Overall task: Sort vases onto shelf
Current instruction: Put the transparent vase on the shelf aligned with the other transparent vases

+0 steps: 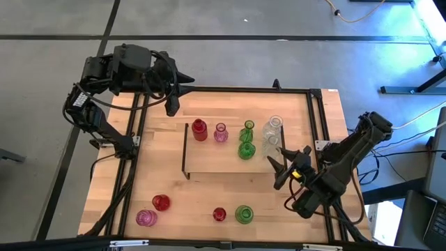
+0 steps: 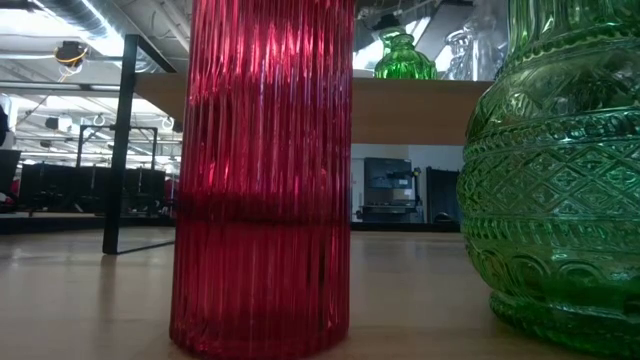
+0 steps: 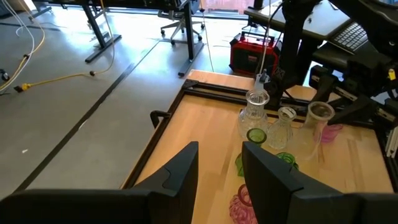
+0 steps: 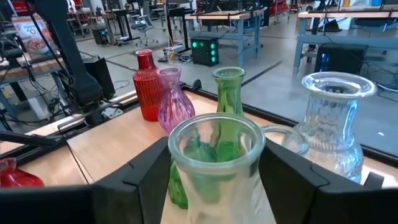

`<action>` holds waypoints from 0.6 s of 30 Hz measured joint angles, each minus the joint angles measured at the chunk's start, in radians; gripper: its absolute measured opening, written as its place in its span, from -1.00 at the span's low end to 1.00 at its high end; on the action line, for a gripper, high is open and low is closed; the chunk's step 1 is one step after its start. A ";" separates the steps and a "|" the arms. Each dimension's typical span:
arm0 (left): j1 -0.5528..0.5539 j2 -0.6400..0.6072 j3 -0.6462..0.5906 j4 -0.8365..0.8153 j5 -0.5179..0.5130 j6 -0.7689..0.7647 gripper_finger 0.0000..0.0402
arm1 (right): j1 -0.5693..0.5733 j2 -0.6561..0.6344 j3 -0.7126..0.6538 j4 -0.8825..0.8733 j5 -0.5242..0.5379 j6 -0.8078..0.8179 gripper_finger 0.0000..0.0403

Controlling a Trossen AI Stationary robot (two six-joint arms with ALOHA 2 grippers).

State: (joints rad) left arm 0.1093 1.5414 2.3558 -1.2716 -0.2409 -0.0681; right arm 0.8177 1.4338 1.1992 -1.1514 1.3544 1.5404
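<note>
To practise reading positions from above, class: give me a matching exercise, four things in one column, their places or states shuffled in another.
1 shelved red vase
2 shelved pink vase
3 unshelved pink vase
4 left tool

a leftmost vase on the bare table
b left end of the row on the shelf
c open, empty, away from the shelf
d between a red vase and a green vase

Pairs: 1-b; 2-d; 3-a; 4-c.

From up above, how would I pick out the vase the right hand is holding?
Find the low wooden shelf in the middle of the table. At its right end stand three clear vases; the clear vase nearest the front edge sits between the fingers of the right hand. Unlike its red, pink and green neighbours, it has no colour.
</note>
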 joint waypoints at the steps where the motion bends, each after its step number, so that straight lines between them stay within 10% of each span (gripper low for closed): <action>1: 0.000 0.000 0.000 0.000 0.000 0.000 -0.42 | 0.000 -0.002 0.000 0.000 0.003 -0.004 0.07; 18: 0.000 0.000 0.000 0.000 0.000 0.023 -0.42 | 0.000 -0.007 0.002 0.029 -0.073 0.006 0.07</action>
State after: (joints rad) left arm 0.1093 1.5414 2.3558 -1.2716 -0.2409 -0.0452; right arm 0.8177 1.4265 1.2007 -1.1224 1.2817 1.5463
